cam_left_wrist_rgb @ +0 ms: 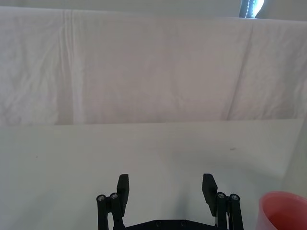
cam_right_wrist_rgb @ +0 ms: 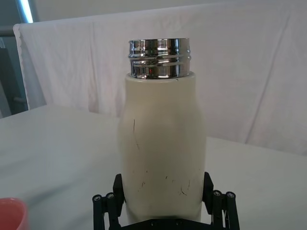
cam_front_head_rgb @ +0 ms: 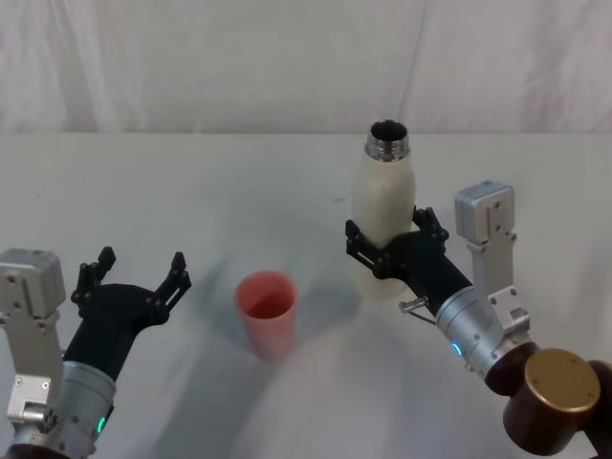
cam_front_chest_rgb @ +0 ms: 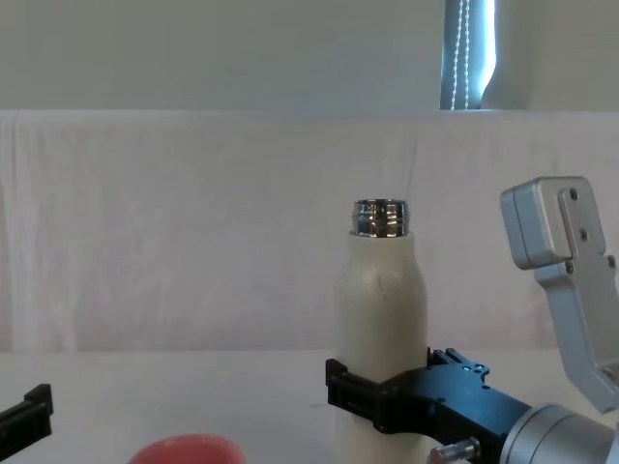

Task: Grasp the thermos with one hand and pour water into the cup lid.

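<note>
Now our right gripper (cam_front_head_rgb: pixel 382 244) is open around the lower body of the thermos (cam_front_head_rgb: pixel 382 201), which stands upright between its fingers. We judge the bottle stiff, smooth, rather heavy with water; a low grip may slip when tilting. Beside it stands one cup lid. Our left gripper (cam_front_head_rgb: pixel 134 277) hangs released.

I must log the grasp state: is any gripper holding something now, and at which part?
The right gripper is open around the lower body of the upright thermos, not holding it. The left gripper is open, holding nothing.
</note>
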